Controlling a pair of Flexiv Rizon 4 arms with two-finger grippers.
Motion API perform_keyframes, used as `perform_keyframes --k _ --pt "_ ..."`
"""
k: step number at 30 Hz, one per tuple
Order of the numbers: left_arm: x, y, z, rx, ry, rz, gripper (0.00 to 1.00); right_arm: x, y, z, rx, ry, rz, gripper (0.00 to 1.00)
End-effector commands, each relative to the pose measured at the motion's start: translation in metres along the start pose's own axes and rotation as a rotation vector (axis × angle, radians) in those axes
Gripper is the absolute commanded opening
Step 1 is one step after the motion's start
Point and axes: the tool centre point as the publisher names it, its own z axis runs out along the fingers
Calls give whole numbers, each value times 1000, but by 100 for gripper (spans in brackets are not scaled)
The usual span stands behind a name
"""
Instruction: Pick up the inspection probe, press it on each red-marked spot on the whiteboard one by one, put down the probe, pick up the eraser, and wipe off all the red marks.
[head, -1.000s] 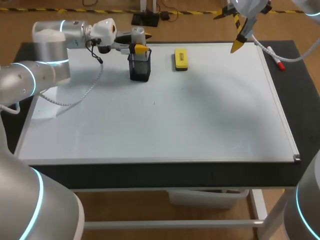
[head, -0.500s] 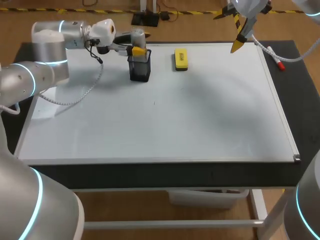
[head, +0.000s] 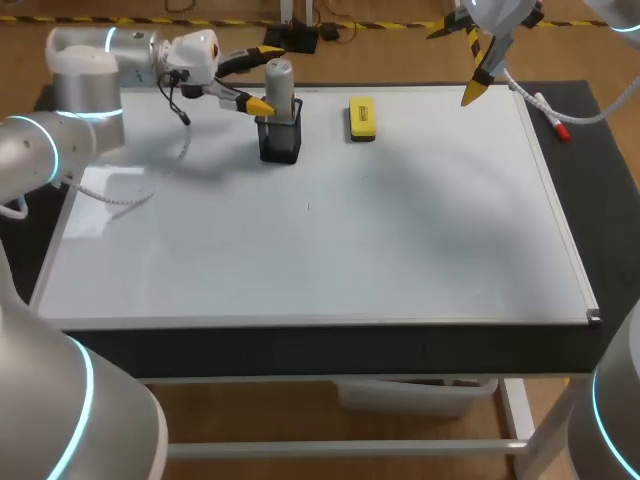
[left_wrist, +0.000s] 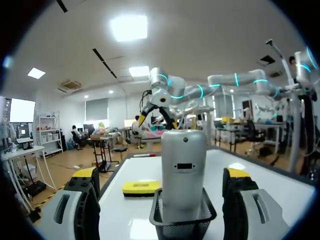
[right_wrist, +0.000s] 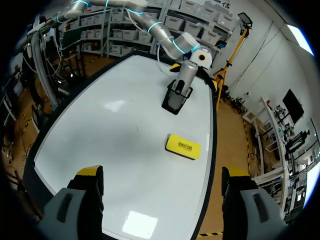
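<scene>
The silver inspection probe (head: 279, 85) stands upright in a black mesh holder (head: 280, 142) at the back left of the whiteboard (head: 330, 240). My left gripper (head: 264, 78) is open around the probe's top; in the left wrist view the probe (left_wrist: 184, 167) rises between the wide-spread fingers (left_wrist: 82, 200) without touching either. The yellow eraser (head: 361, 117) lies flat just right of the holder. My right gripper (head: 462, 62) hangs open and empty over the board's back right, looking down on the eraser (right_wrist: 183, 146) and the probe (right_wrist: 183, 75). I see no red marks on the board.
A marker with a red cap (head: 551, 119) lies on the dark table strip beyond the board's right edge. The left arm's cable (head: 170, 170) droops over the board's back left corner.
My left gripper has opened and let go of the probe, which now stands free in the holder. The left wrist has pulled back a little. The right arm has kept still.
</scene>
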Motion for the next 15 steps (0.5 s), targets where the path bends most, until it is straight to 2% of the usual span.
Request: perform_keyframes --k 1,15 --pt "32 -26 -7 -262 -184 26 100 0 0 -1 4 2 -1 100" --pt "47 -28 -30 -595 -351 113 100 0 0 -1 4 2 -1 100"
